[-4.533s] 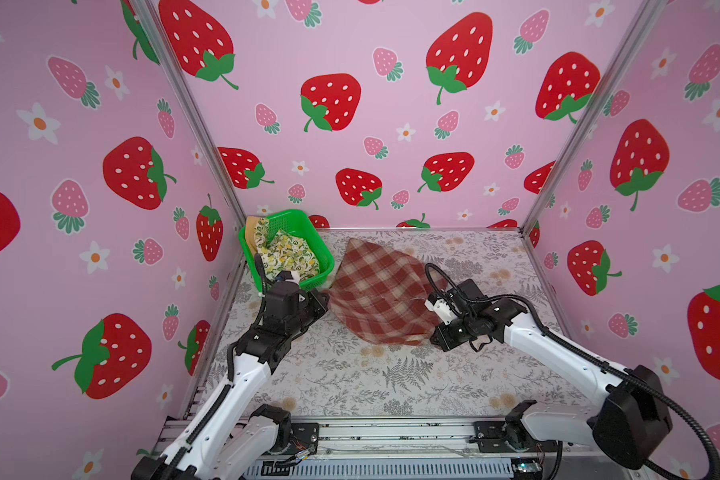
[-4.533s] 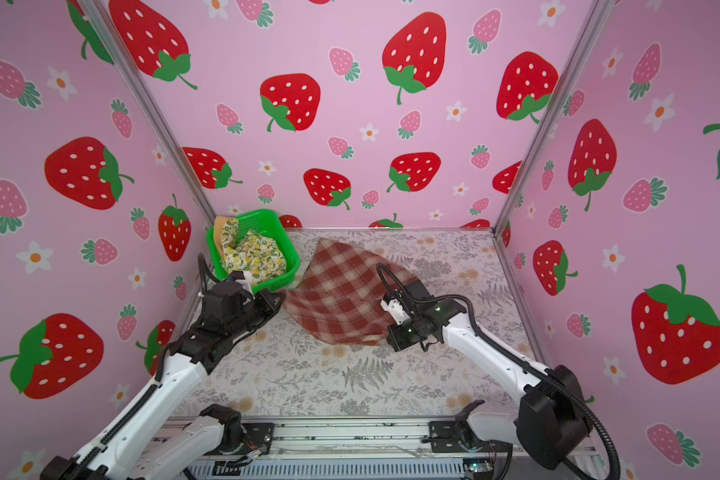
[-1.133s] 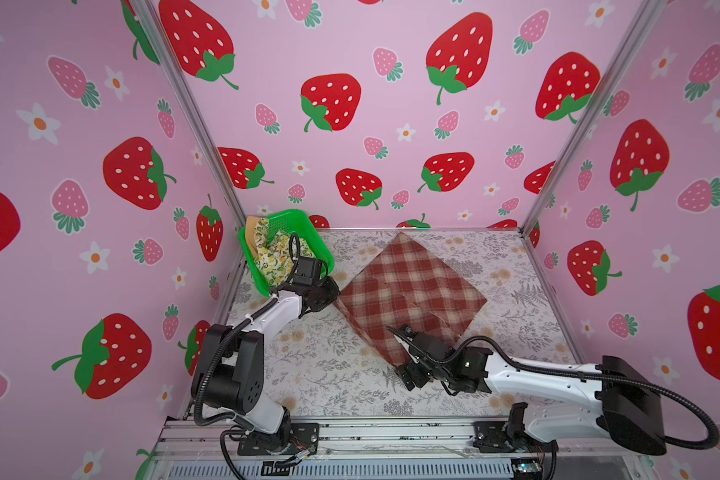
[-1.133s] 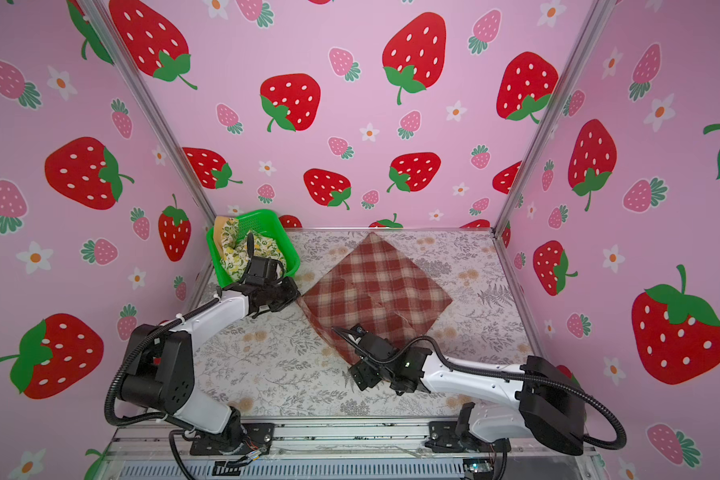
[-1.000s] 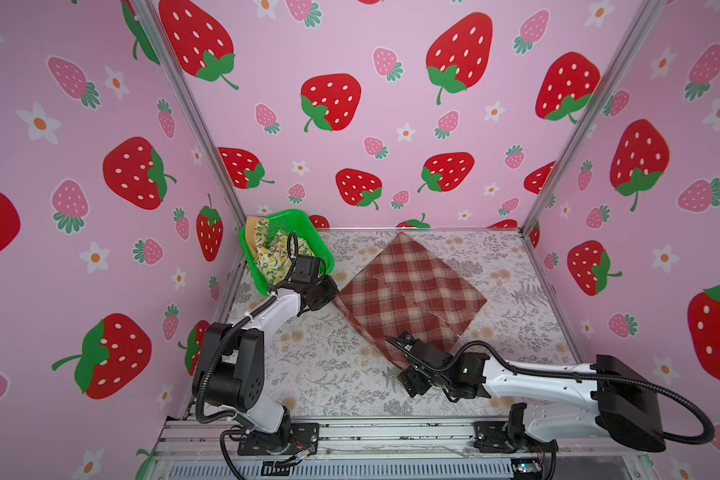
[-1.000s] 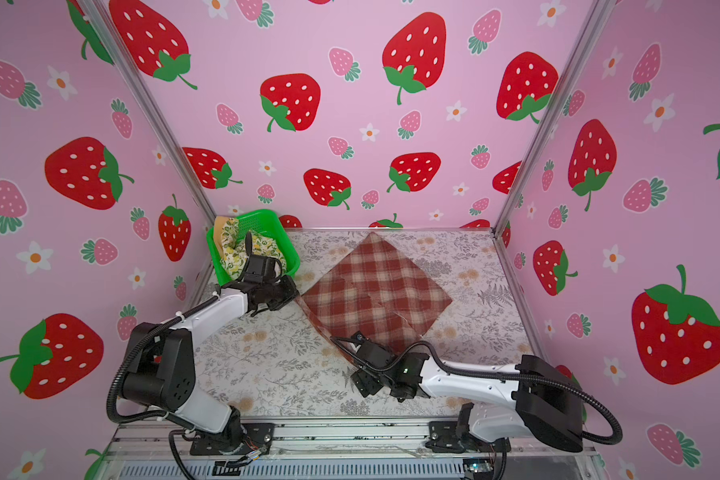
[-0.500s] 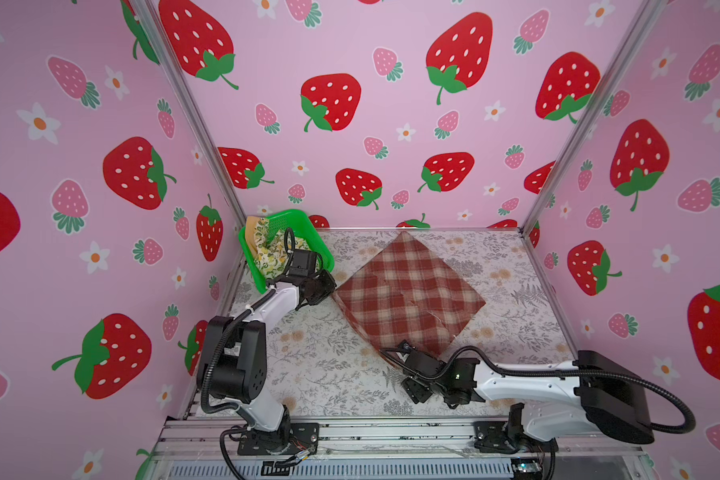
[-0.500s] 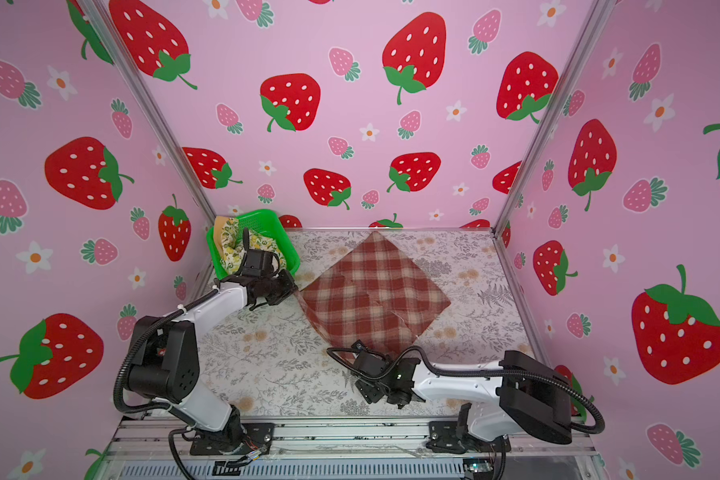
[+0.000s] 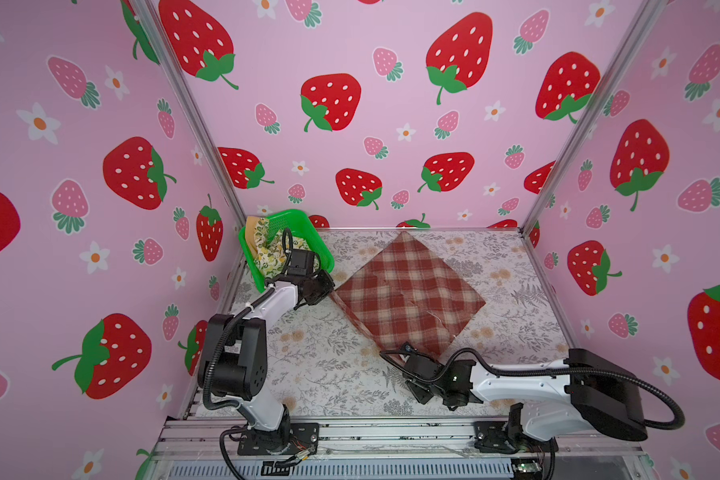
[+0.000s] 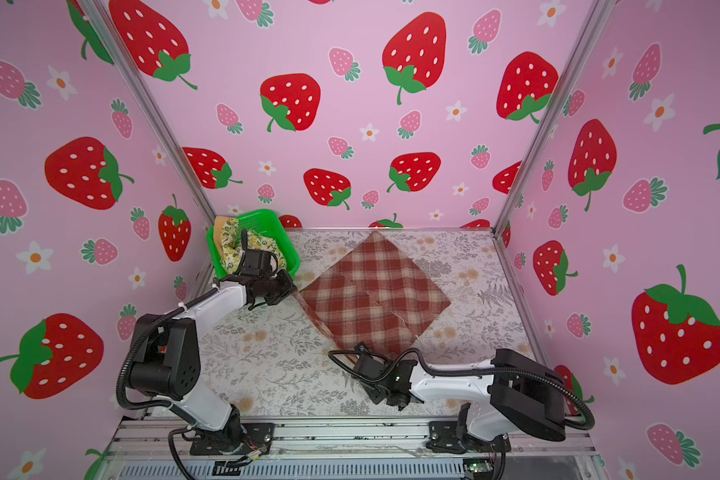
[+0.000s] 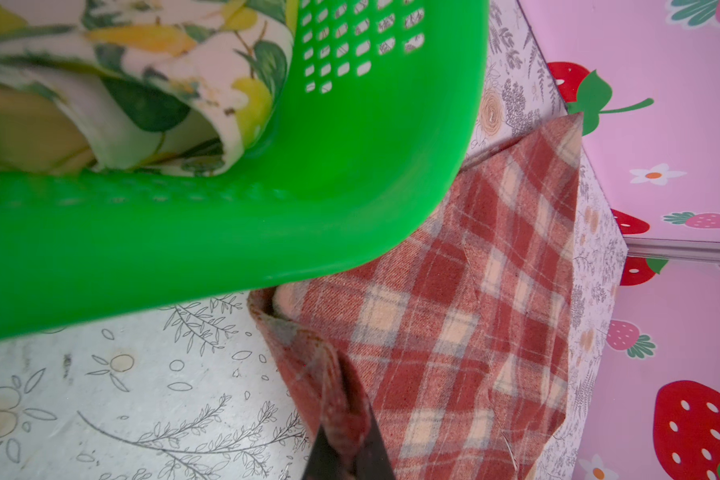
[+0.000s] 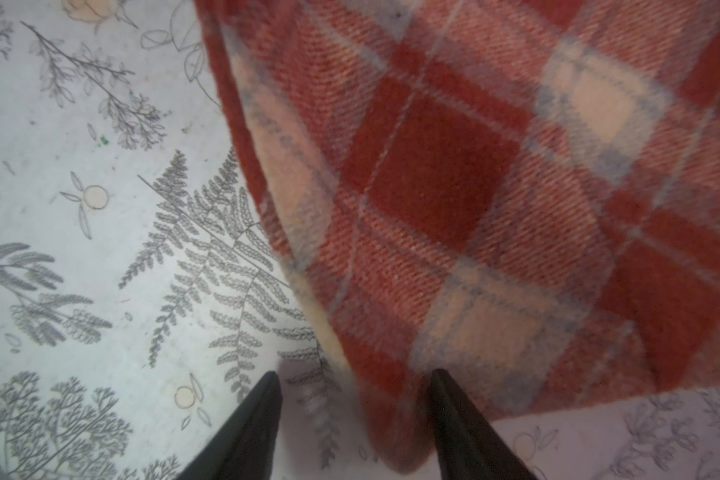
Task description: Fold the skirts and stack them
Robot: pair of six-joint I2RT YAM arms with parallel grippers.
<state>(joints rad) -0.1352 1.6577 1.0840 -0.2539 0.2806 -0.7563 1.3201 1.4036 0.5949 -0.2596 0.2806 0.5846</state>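
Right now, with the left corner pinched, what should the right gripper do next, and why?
Probably close the right gripper: its jaws stand apart astride the near corner of the plaid skirt, not clamped, while the left gripper holds the corner beside the basket.

The plaid skirt is coarse, fuzzy woven cloth, matt. The basket is smooth, glossy plastic; the lemon skirt looks finer, smoother cloth. The fingers of my right gripper are matt black.
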